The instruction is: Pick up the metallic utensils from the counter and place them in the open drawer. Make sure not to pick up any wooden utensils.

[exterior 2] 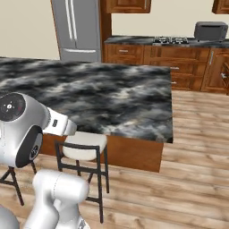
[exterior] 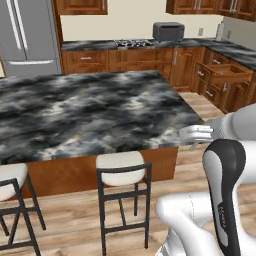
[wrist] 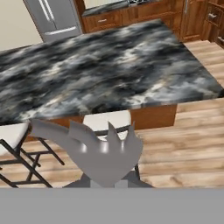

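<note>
Operator: Report claw state.

Unit: My claw [exterior: 192,134] is closed on a grey pronged utensil, which I judge to be a fork [wrist: 101,154]. Its tines fan out above the stools [exterior: 120,167], just off the table [exterior: 90,110] edge.

Operator: Reason for that hold?

Unit: Carrying clearance, I judge. The drawer [exterior: 227,72] stands open among the far right cabinets [exterior: 187,65]. I cannot see its contents from here.

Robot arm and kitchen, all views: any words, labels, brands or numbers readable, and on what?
None can be read.
Dark arm link: small pale marking along its side, too blurred to read.
Fridge, toaster, counter: no text visible.
</note>
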Motion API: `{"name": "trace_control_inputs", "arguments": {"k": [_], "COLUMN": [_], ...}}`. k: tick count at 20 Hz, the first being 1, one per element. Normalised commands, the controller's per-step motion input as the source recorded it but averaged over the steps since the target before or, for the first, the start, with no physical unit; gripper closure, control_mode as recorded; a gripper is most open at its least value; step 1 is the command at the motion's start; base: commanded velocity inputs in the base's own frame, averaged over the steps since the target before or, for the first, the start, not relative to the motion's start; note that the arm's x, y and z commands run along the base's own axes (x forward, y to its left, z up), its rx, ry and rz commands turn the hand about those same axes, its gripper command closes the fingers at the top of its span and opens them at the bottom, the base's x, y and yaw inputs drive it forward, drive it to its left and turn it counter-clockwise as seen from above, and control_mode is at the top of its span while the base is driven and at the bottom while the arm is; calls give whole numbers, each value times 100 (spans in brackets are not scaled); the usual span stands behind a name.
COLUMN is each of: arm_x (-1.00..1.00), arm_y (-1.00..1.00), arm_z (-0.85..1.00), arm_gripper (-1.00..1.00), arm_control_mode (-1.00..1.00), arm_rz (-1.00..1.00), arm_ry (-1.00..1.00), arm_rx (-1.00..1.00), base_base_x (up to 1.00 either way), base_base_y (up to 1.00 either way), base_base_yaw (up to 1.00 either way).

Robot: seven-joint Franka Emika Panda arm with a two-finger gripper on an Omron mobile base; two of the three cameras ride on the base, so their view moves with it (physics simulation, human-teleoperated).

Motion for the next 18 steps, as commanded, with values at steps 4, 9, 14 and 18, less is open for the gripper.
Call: {"name": "trace_control_inputs", "arguments": {"k": [4, 9, 14, 18], "arm_x": [0, 0, 0, 0], "arm_y": [0, 0, 0, 0], "arm_z": [0, 0, 0, 0], "arm_gripper": [100, 100, 100, 100], "arm_control_mode": [100, 100, 100, 100], "arm_rz": [0, 0, 0, 0], "arm_ry": [0, 0, 0, 0], "arm_rx": [0, 0, 0, 0], "base_base_x": [-15, -14, -6, 0], "base_base_y": [-100, -100, -100, -100], "base_base_yaw": [6, 5, 5, 5]}}
